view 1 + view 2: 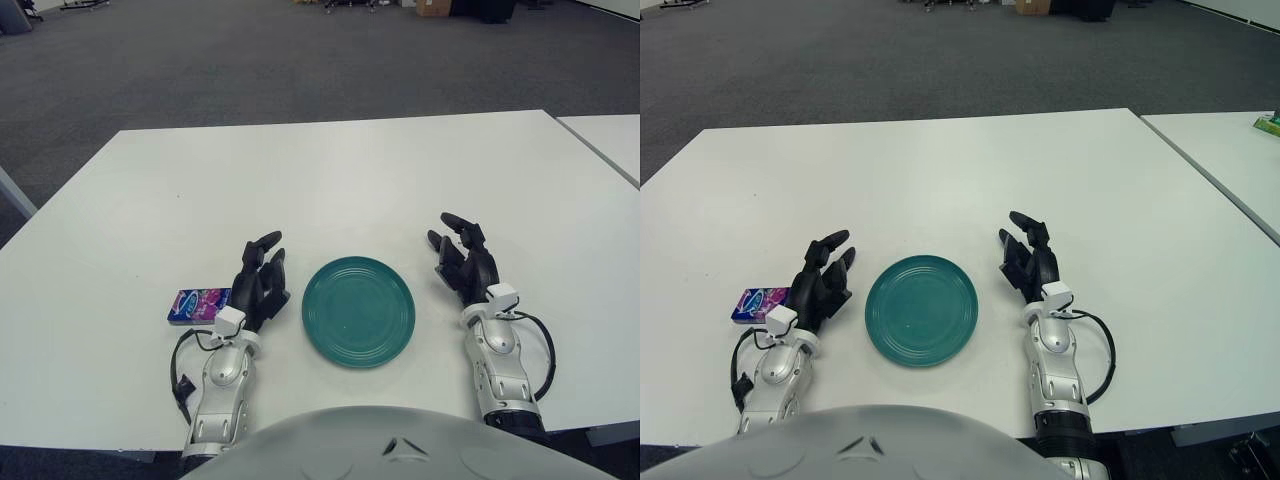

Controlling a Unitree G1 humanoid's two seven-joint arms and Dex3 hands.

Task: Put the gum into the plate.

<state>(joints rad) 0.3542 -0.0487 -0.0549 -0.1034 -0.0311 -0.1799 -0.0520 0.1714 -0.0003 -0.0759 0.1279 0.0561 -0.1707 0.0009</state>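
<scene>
The gum (199, 304) lies flat on the tabletop (330, 170), its long axis running left to right, just beside my left robot hand (259, 283) on its outer side. That robot hand holds nothing, fingers loosely spread. The plate (359, 311) sits between both hands, probably for a short carry. My right robot hand (462, 256) shows right of the plate, likewise relaxed.

No lettering, brand, number or sign can be read anywhere. The gum pack (198, 304) lying on the white surface (330, 170) carries a blue, pink and white printed wrapper, but its wording is too small to make out. A green item (1267, 123) on the neighbouring table shows no legible print either.
</scene>
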